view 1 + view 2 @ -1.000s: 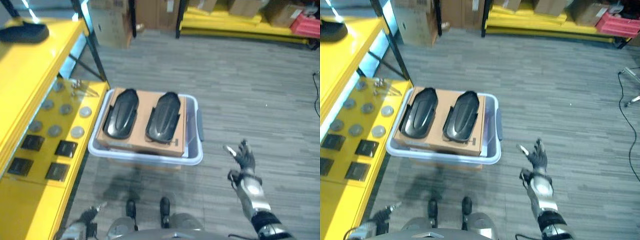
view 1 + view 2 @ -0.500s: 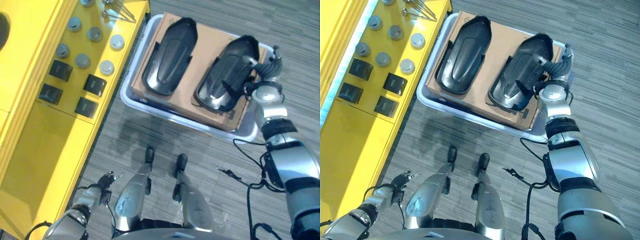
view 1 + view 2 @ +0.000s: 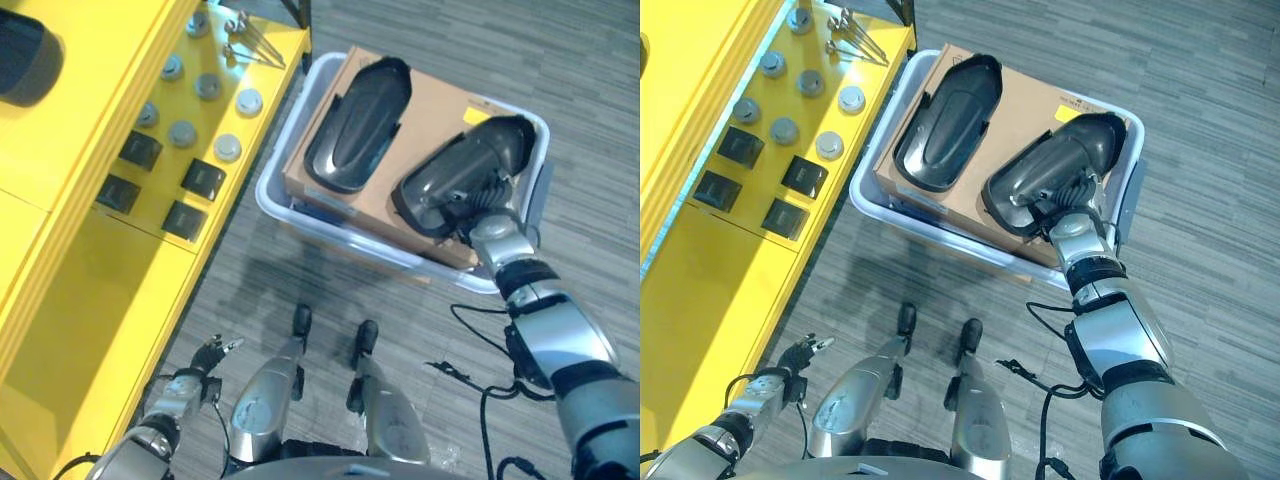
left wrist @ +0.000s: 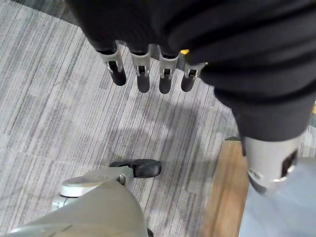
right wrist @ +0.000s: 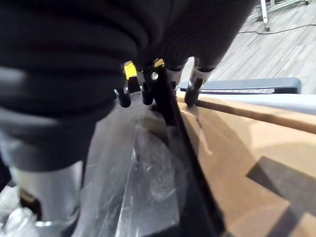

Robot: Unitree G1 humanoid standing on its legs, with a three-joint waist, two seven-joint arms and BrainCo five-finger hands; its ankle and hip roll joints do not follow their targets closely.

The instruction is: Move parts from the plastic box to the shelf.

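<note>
Parts, two black moulded shells, lie on a cardboard box [image 3: 440, 115] topping the pale plastic box [image 3: 300, 215], which stands on a brown support just beside the yellow shelf [image 3: 90, 290] for a short carry. Far shell [image 3: 358, 125] lies flat and untouched. Near shell [image 3: 462, 172] is tilted, its near end at the right hand [image 3: 1072, 203]; in the right wrist view fingers [image 5: 122, 97] straddle the shell's thin rim, spread open, not pinching it. Left hand [image 3: 205, 357] hangs low over the floor, fingers [image 4: 143, 79] loosely straight, holding nothing. Shelf already carries small black blocks [image 3: 203, 178] and round metal discs [image 3: 228, 148].
</note>
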